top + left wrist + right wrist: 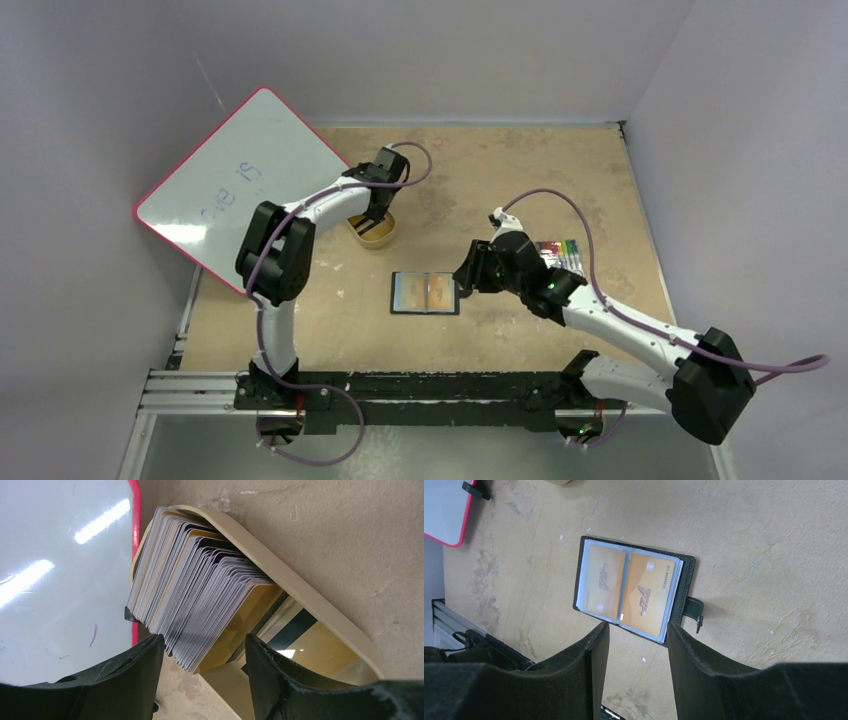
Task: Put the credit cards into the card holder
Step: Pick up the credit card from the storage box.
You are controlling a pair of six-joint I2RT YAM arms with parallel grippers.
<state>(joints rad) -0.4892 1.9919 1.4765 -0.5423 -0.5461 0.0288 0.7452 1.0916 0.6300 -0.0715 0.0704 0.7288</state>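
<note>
Top external: left claw (376, 216) spread over the tin (386, 239), right claw (464, 282) spread beside the card holder (425, 293), both arms bent

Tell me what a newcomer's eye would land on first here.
A black card holder lies open at the middle of the table, two orange cards showing in its clear sleeves, with the right tool open near its right edge. Farther back left, the left tool hangs open over an oval tin packed with a fanned stack of cards, beside a red-rimmed whiteboard.
</note>
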